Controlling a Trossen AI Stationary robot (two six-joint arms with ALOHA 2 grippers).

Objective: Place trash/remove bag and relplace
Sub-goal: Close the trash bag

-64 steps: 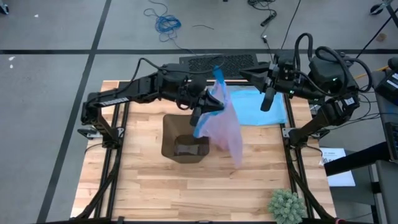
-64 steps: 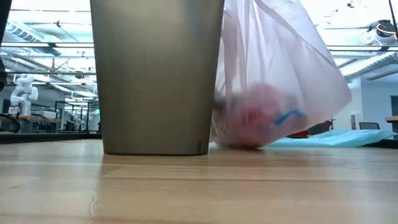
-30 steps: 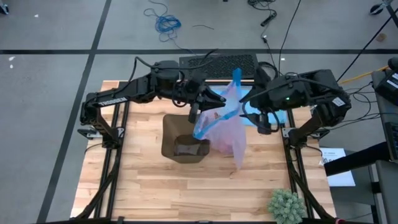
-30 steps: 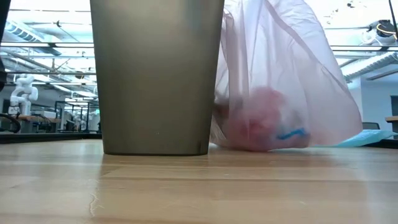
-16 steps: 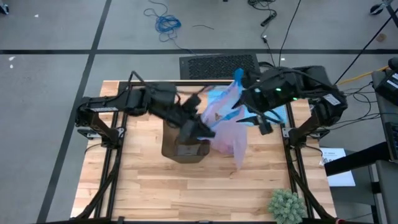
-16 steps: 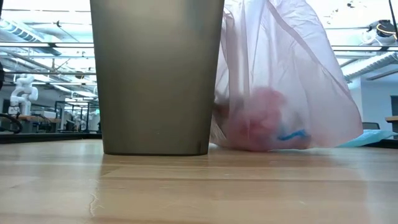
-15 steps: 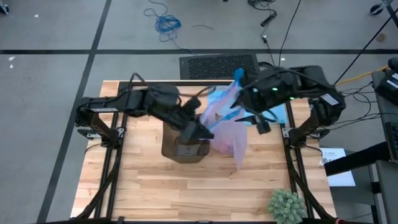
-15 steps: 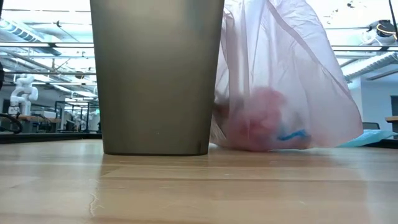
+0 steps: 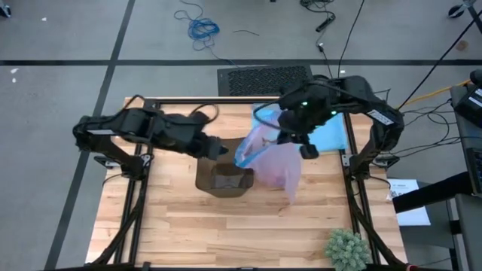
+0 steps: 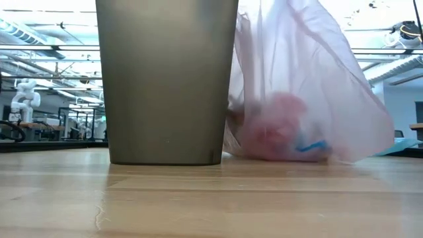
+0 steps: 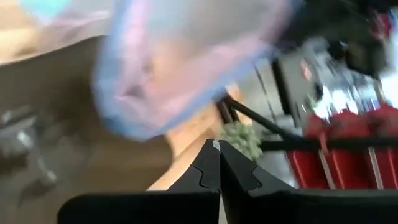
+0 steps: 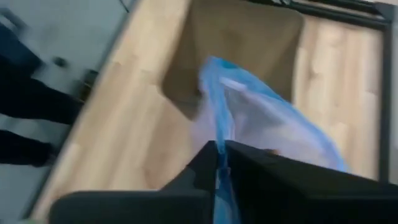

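Observation:
The lavender-pink bag (image 9: 277, 164) stands on the table just right of the olive-brown bin (image 9: 224, 177), leaning against the bin's side (image 10: 228, 125). Its blue-banded mouth (image 9: 247, 150) gapes toward the bin. The trash shows only as a dim pinkish lump (image 10: 281, 129) through the bag's wall, low down. My right gripper (image 9: 305, 148) is above the bag's right side, shut on its blue band. My left gripper (image 9: 218, 149) hangs shut and empty over the bin's far left corner, clear of the bag. My right gripper pinches the bag's blue mouth band (image 12: 219, 163) between its two fingers, coming slanting down from the table's far right. The band runs on ahead of the fingertips in a slack loop (image 12: 217, 102). The bag hangs below the hold, with its bottom (image 10: 291, 156) on the table.
A light blue plastic bag (image 9: 329, 134) lies flat at the table's far right, under my right arm. A green spiky plant (image 9: 346, 248) stands at the near right corner. The near half of the wooden table (image 9: 226, 233) is bare.
My left gripper has let go of the bag's mouth, shut, rolled, and drawn back toward the table's left, to the bin's far left corner. My right gripper has moved left and down onto the bag and shut on its blue band. The bag's bottom stayed on the table.

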